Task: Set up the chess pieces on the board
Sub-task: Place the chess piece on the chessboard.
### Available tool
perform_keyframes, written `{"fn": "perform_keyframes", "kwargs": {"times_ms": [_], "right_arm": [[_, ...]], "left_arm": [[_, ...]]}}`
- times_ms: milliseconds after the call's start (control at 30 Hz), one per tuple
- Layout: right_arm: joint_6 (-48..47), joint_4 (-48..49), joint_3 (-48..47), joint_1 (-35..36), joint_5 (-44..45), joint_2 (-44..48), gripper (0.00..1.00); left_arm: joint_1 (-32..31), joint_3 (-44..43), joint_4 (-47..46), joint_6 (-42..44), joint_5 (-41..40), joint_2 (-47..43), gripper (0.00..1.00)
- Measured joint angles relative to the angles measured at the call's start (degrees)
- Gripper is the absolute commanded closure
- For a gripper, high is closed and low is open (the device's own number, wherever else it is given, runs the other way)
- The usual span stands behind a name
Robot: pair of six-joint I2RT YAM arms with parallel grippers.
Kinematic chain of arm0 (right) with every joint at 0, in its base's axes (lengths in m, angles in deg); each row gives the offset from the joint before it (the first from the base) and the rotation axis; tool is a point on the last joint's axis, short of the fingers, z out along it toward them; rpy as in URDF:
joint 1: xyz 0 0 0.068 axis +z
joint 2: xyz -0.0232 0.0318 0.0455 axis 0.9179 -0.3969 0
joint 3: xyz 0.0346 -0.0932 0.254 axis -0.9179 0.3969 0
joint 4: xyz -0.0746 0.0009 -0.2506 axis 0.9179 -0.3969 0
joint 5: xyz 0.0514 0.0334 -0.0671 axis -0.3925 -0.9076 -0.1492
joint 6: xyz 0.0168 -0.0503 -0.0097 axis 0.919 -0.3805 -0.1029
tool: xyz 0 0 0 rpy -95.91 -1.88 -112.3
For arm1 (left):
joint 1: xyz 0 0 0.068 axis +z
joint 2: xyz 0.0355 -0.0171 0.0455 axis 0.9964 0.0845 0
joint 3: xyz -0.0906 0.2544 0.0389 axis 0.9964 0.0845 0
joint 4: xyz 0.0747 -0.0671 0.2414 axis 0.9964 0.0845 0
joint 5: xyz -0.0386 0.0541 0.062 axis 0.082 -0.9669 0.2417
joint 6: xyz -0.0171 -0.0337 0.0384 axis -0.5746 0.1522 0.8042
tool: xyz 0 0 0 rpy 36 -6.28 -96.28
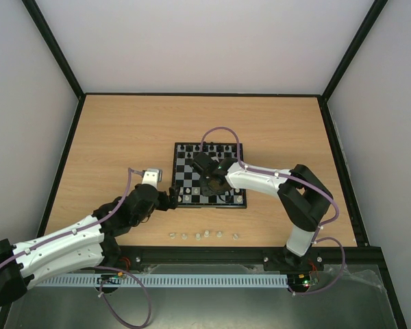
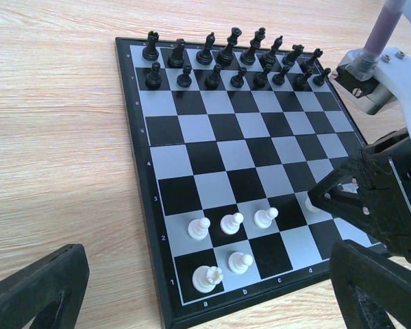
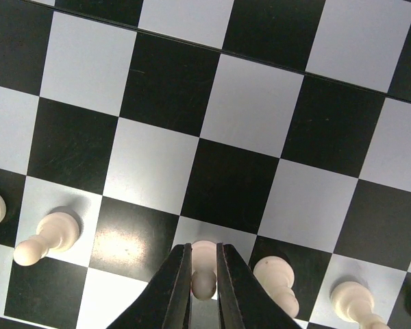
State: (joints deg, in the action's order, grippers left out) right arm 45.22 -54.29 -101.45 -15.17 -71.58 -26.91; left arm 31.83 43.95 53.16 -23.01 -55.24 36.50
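Table (image 1: 123, 137) carries the board (image 2: 260, 147) at mid-depth, black pcs (image 2: 233, 62) filling its two far rows, w/ a loose row of whitish chess pieces (image 1: 204, 235) lying on the wood btwn the board's near edge and the arm bases. Left tool (image 1: 170, 199) hangs wide open and empty, just off the board's near-left corner. Right tool (image 3: 204, 250) is low over the board's near half, fingers closed in on one pawn (image 3: 204, 274) that stands upright in line w/ the placed pawns (image 2: 231, 223). Key relation: held pawn's long axis is vertical, directly under the tool, and a neighbour pawn (image 3: 277, 281) is just beside one finger, so I judge the exit as let go, then straight up, no sideways drift. Loose row lies toward the arm bases, prob nearer the left tool
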Motion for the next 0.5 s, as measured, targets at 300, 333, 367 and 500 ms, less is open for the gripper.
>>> {"fn": "perform_keyframes", "kwargs": {"times_ms": [300, 333, 367, 500], "right_arm": [[-0.02, -0.02, 0.02, 0.0, 0.04, 0.0, 0.88], [-0.04, -0.02, 0.02, 0.0, 0.04, 0.04, 0.87], [-0.04, -0.02, 0.02, 0.0, 0.02, 0.13, 0.84], [-0.55, 0.11, 0.33, 0.0, -0.17, 1.97, 0.74]], "left_arm": [[0.13, 0.02, 0.0, 0.0, 0.0, 0.02, 0.01], [0.15, 0.02, 0.0, 0.0, 0.0, 0.02, 0.01], [0.15, 0.02, 0.0, 0.0, 0.0, 0.02, 0.01], [0.15, 0.02, 0.0, 0.0, -0.04, 0.13, 0.01]]}}
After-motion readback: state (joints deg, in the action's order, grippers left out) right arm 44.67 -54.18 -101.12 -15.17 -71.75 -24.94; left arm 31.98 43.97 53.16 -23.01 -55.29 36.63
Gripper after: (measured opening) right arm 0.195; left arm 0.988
